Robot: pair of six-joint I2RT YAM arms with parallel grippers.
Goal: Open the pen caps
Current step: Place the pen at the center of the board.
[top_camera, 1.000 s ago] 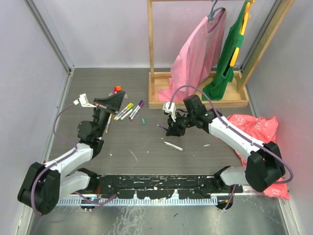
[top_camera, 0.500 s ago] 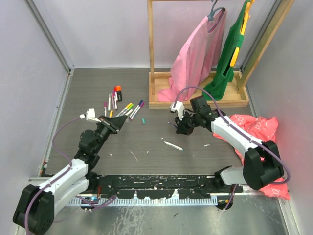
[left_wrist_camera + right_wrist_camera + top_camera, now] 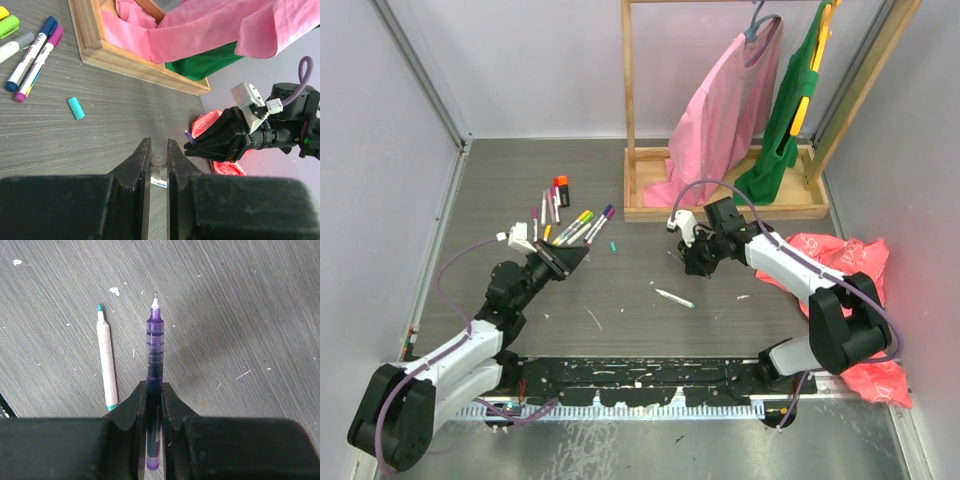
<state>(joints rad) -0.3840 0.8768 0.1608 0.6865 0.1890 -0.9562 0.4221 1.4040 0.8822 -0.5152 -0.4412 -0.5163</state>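
A wooden rack [image 3: 650, 212] fills the far right corner of the bench [image 3: 740, 320]. A pink garment [image 3: 730, 110] and a green garment [image 3: 790, 110] hang from it, and their hems lie inside its base frame. A crumpled red bag [image 3: 840, 260] lies along the right edge, partly under the right arm. Nothing stands between the two arms.

Most of the pens [image 3: 575, 222] lie fanned out toward the far left of the bench, pale barrels with coloured ends. A chunkier orange-and-black marker [image 3: 561, 187] lies just beyond them. A loose teal cap [image 3: 614, 245] lies on the bench near the fan, on its right. A white pen [image 3: 674, 298] with a bare teal tip lies alone near the middle, nearer the front edge.

The right gripper [image 3: 688, 262] is clamped on a purple pen [image 3: 155, 340]. That pen has a see-through violet barrel and a fine white tip, uncapped and pointing away from the wrist. The right arm reaches in from the right edge toward the centre and is held above the bench.

The left arm stretches from the near left corner, and its wrist is turned toward the right arm. The left gripper [image 3: 582, 252] is almost closed and pinches a small clear piece [image 3: 158, 160] at its tips. The piece looks like a cap, but it is too small to be sure.
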